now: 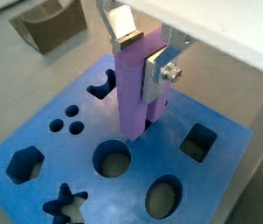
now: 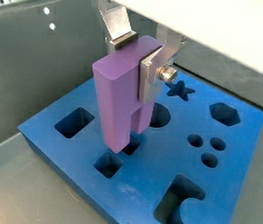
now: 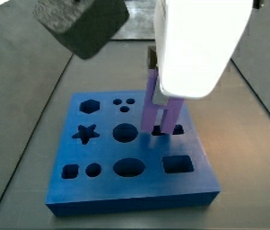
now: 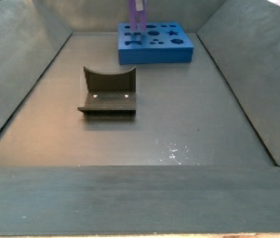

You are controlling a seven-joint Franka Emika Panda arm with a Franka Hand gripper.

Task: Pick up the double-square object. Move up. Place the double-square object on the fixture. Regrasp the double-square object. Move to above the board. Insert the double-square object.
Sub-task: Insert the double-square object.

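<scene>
Grey floor; gripper (image 2: 145,54) holds double-square object (image 2: 120,101) over board (image 2: 232,188).

Even, soft overhead light, glare spots on floor (image 4: 173,149), blurred near arm (image 3: 203,45)

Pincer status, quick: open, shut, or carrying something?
Pincer: shut on the purple block, held upright above the blue board, its lower end at a hole.
</scene>
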